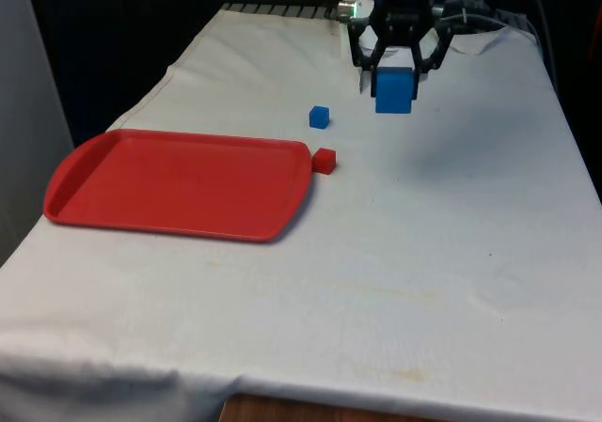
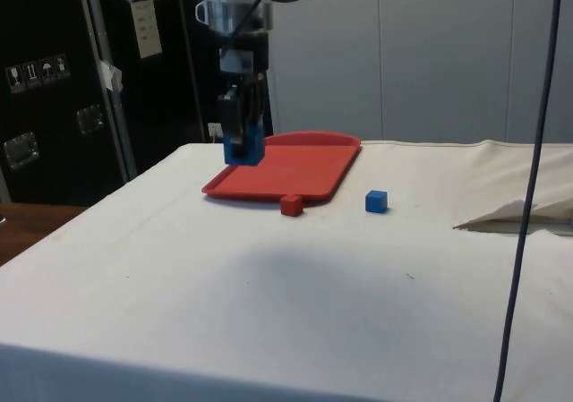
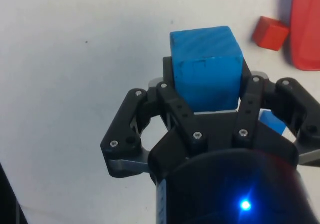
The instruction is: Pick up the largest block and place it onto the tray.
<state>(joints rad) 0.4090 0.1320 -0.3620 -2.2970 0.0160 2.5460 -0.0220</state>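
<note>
Since the block is already lifted: pickup done, placing left.
Gripper: clamped on the large blue block, airborne, front view's upper centre.
Tray: red, front view's left, bare.
Obstacles: small blue cube and red cube beside the tray's right edge.
Room: open cloth elsewhere.

Small blocks just beside tray

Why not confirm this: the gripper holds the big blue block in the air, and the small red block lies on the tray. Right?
One slip: the small red block lies on the cloth beside the tray, as the front view shows. The gripper does hold the big blue block aloft.
</note>
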